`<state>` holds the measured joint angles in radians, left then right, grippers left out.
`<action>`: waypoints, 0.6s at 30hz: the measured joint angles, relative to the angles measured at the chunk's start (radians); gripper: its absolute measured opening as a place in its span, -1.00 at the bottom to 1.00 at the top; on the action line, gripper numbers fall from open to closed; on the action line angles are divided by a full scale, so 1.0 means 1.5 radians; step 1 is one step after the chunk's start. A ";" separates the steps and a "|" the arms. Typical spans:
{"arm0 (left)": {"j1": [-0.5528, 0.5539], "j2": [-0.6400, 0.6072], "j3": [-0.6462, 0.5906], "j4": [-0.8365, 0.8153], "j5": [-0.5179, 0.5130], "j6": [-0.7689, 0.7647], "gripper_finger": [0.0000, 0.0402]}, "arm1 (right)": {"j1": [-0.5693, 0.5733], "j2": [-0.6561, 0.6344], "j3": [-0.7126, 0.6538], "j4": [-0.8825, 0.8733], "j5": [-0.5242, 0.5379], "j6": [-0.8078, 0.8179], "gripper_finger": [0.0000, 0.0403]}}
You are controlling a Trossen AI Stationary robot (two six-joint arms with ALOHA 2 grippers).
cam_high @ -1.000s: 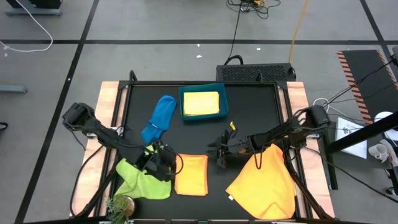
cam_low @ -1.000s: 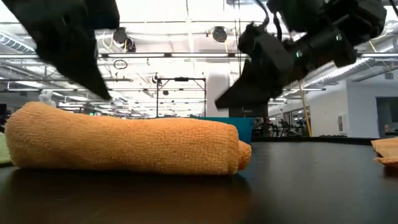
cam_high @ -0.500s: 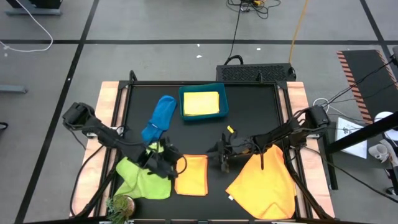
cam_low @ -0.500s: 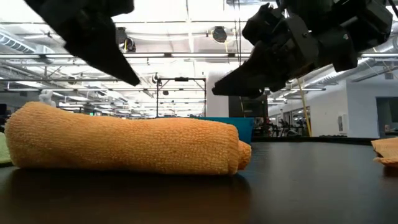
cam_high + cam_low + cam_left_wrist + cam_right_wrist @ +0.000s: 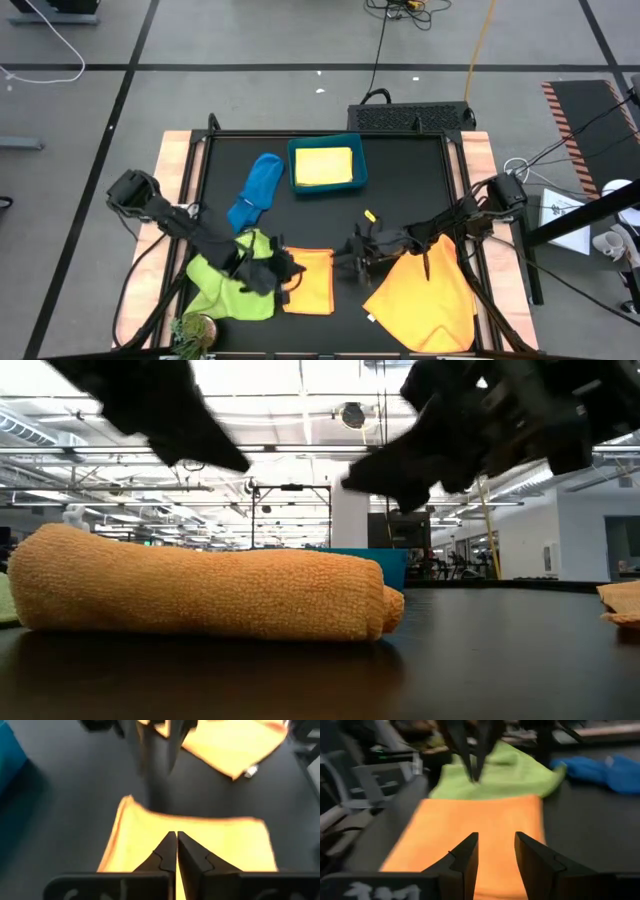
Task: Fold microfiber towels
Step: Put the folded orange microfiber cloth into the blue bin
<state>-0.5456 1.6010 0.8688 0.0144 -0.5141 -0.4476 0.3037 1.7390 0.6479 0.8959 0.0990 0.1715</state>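
A folded orange towel (image 5: 310, 280) (image 5: 200, 595) lies flat on the black table, near its front. My left gripper (image 5: 288, 268) (image 5: 176, 840) hovers shut above the towel's left edge. My right gripper (image 5: 350, 262) (image 5: 495, 842) hovers open just right of the towel, pointing across it toward the left. In the low view both grippers stand clear above the towel. A larger orange towel (image 5: 425, 295) lies spread at the front right, under my right arm. A lime green towel (image 5: 225, 288) lies crumpled at the front left. A blue towel (image 5: 256, 188) lies bunched farther back.
A teal bin (image 5: 326, 185) holding a folded yellow towel (image 5: 324, 165) stands at the back middle. A small potted plant (image 5: 193, 330) sits at the front left corner. Bare black table shows between the bin and the folded towel.
My left gripper has moved toward the table's right edge, over the folded orange towel's left edge, and has tipped its fingers up nearer to level. My right gripper has shifted toward the near edge and has also tipped up toward level. The towels have not moved.
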 joint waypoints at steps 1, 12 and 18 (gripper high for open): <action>-0.015 0.005 -0.002 -0.002 -0.021 -0.006 -0.97 | 0.009 0.000 0.000 0.013 0.000 -0.008 -0.40; -0.167 0.121 -0.001 0.030 -0.172 -0.222 -0.98 | 0.103 0.000 0.001 0.024 0.013 -0.039 -0.40; -0.200 0.186 -0.001 0.021 -0.195 -0.324 -0.95 | 0.149 0.011 0.001 0.029 0.042 -0.043 -0.40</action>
<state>-0.8460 1.8792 0.8677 0.0464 -0.8068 -0.9341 0.5268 1.7555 0.6491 0.9396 0.1627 0.1076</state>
